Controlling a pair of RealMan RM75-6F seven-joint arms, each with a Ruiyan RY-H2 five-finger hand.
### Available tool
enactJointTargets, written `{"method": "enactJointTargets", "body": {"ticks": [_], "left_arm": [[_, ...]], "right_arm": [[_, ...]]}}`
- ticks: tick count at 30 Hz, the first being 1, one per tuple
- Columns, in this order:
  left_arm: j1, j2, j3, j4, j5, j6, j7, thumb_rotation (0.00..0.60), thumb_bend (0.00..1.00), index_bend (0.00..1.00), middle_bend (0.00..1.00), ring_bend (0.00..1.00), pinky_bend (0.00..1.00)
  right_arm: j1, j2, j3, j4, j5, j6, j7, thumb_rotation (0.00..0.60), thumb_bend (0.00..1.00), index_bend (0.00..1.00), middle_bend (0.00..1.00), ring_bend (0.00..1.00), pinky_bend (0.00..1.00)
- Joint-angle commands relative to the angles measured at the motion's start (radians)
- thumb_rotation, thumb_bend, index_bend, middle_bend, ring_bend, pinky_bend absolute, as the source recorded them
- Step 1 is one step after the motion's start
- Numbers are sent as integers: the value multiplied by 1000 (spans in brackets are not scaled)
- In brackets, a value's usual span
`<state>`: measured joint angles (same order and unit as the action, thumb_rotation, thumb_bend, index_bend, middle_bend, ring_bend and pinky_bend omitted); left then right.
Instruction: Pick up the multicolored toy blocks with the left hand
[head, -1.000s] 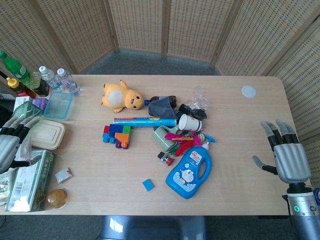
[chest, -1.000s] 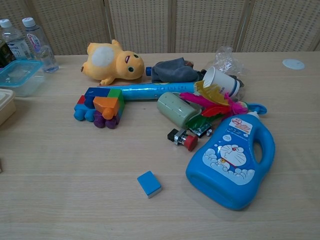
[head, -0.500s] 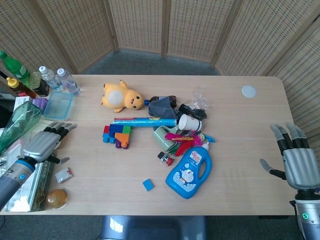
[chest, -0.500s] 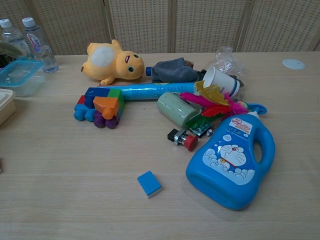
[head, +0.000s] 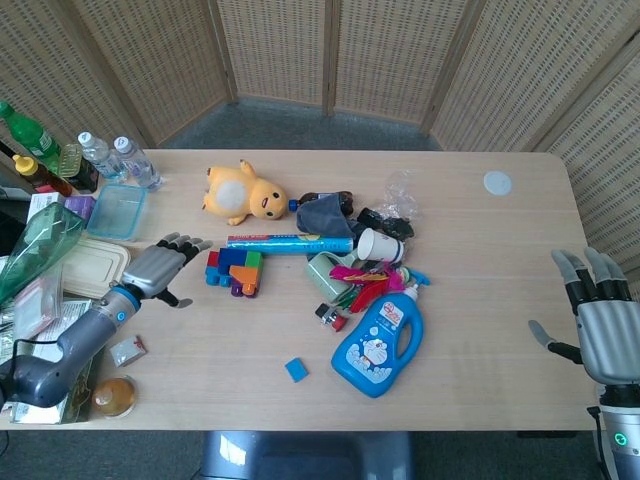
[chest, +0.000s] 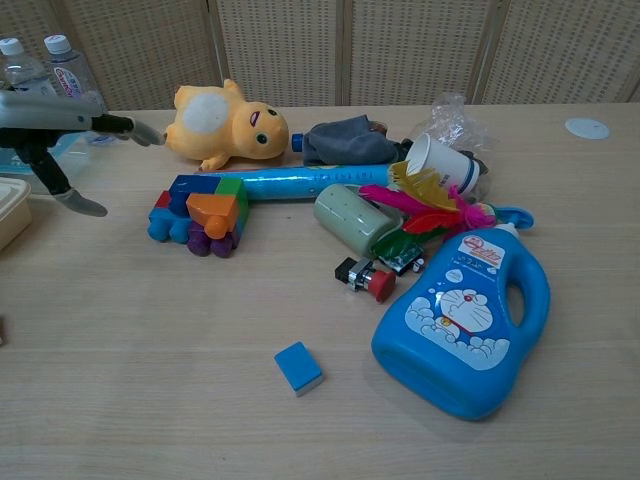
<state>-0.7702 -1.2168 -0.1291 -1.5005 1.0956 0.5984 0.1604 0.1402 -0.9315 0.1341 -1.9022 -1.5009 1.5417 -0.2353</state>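
The multicolored toy blocks (head: 235, 271) (chest: 200, 213) lie in a cluster of blue, red, green, orange and purple pieces on the table, left of centre. My left hand (head: 160, 268) (chest: 60, 130) hovers just left of the blocks with its fingers stretched toward them, holding nothing and apart from them. My right hand (head: 603, 325) is far off at the table's right edge, fingers spread and empty; the chest view does not show it.
A blue tube (head: 290, 242) lies right behind the blocks, a yellow plush (head: 240, 192) further back. A blue detergent bottle (head: 380, 340), a cup (head: 380, 245), feathers and small toys crowd the centre. A small blue block (head: 295, 369) lies near the front. Containers (head: 95, 268) and bottles (head: 135, 162) line the left edge.
My left hand has swept right from the table's left edge to just beside the blocks, and now shows in the chest view. The right hand drifted slightly right and down.
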Motion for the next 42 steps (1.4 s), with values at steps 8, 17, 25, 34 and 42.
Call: {"method": "enactJointTargets", "body": {"ticks": [8,17,25,34,42], "left_arm": [[-84,-149,4,161,-37,-56,-8,528,251,0,0,0,0],[-141,-262,7,293,-50,-114,-35,530,251,0,0,0,0],[-178,-334,8,364,-41,-149,-62,528,251,0,5,0,0],[-174,-360,30,383,-14,-128,-74,531,251,2,85,0,0],[-126,-384,37,393,46,-27,-111,563,251,221,231,168,21]], "right_arm": [[-14,13,0,-9,0,13,-1,503,236,54,159,0,0],[-28,22,1,-13,5,24,1,505,235,55,160,0,0],[-38,29,1,-15,7,31,4,505,236,57,159,0,0],[-48,33,0,-18,2,40,7,506,237,58,160,0,0],[-50,35,3,-20,-1,42,8,506,236,57,159,0,0]]}}
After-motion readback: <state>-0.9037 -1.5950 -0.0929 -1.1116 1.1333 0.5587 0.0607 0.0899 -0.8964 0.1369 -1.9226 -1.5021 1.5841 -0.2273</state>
